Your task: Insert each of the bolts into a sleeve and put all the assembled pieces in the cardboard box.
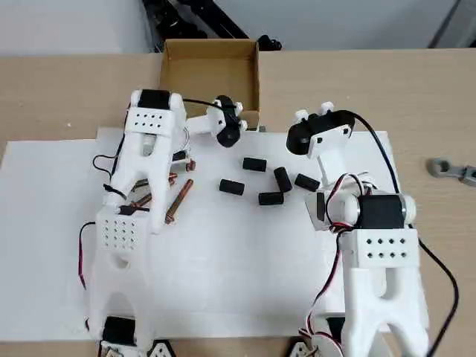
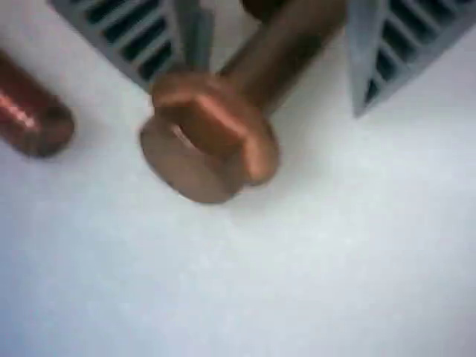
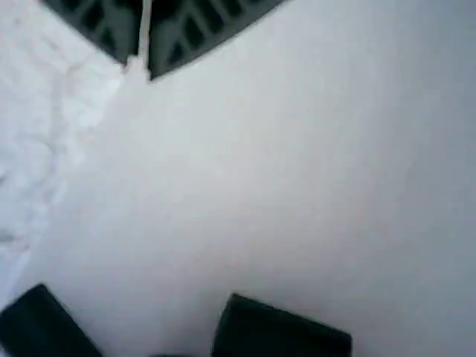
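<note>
Up at the far edge of the table (image 1: 59, 82), the cardboard box (image 1: 208, 82) is sitting open, with bare brown floor showing inside. The parts are lying on the white sheet (image 1: 223, 260). Five black sleeves (image 1: 271, 198) are sitting loose in a cluster between the two arms. A few copper bolts (image 1: 178, 201) are lying beside and under the left arm (image 1: 145, 156), well apart from the box.

The left arm is hunching over that bolt pile. Its wrist view is showing the left pincer (image 2: 275, 67) sitting open, with its fingers (image 2: 394, 44) straddling the shank of one bolt (image 2: 216, 126). That bolt is lying slantwise between them, hex head pointing toward the camera. White sheet is showing between the shank and one finger, so it isn't clamping anything. A second bolt (image 2: 33, 111) is lying just beside.

The right arm (image 1: 372, 223) is bending in next to the sleeves. The right pincer (image 3: 139, 63) is sitting closed with nothing between its fingers, tips close to the sheet, and two sleeves are lying nearby.
</note>
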